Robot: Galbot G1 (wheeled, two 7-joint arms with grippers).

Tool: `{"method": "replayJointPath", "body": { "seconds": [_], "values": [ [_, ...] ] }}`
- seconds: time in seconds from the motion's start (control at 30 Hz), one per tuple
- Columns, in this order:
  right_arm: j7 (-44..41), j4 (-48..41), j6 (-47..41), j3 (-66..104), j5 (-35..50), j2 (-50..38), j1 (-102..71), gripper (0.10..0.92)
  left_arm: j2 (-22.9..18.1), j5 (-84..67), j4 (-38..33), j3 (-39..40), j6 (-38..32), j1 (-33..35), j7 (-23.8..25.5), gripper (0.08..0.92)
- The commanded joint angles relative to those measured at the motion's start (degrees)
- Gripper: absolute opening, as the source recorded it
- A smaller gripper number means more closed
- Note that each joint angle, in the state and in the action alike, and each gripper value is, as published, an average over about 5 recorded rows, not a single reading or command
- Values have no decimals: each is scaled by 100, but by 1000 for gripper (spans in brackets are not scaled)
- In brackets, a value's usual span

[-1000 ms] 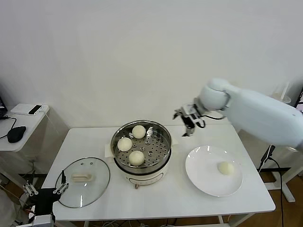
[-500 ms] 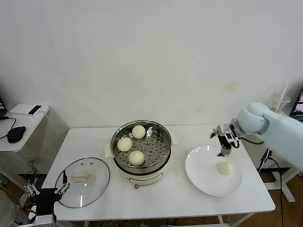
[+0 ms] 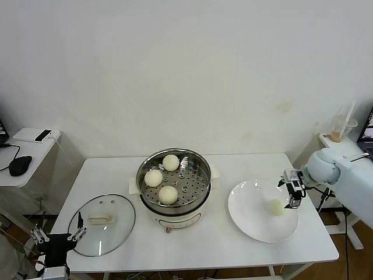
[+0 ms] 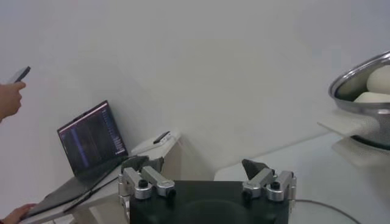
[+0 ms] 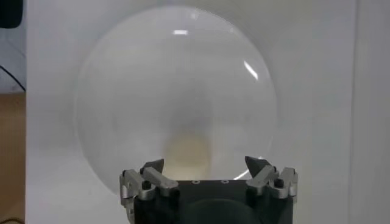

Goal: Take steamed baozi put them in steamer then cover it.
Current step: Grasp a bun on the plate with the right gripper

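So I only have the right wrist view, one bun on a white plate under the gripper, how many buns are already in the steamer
Observer: Three baozi sit on the perforated tray of the steamer, seen from the head view.
Operator: Is the lid on it?
Observer: No. The glass cover lies flat on the table, on the robot's left of the steamer.
Operator: Where's the left gripper?
Observer: The left gripper is raised at the table's near left corner, by the cover's edge, open and holding nothing.
Operator: And my right gripper against the plate?
Observer: The right gripper is open above the plate's right rim, beside the last baozi, not yet touching it.
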Motion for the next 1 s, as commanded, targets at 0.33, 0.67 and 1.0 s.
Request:
{"method": "replayJointPath", "body": {
  "seconds": [0.33,0.67,1.0],
  "values": [
    [-1,-861,49,355,-430,676,-517,823,-8,-8,52,-28,-1,-14,1,823],
    [25,-992,36,378,-574,807,-599,796,-34,-22,51,-22,1,-4,-2,823],
    [9,-1044,42,390,-664,796,-655,713,-44,-21,47,-21,2,-6,-2,823]
  ]
}}
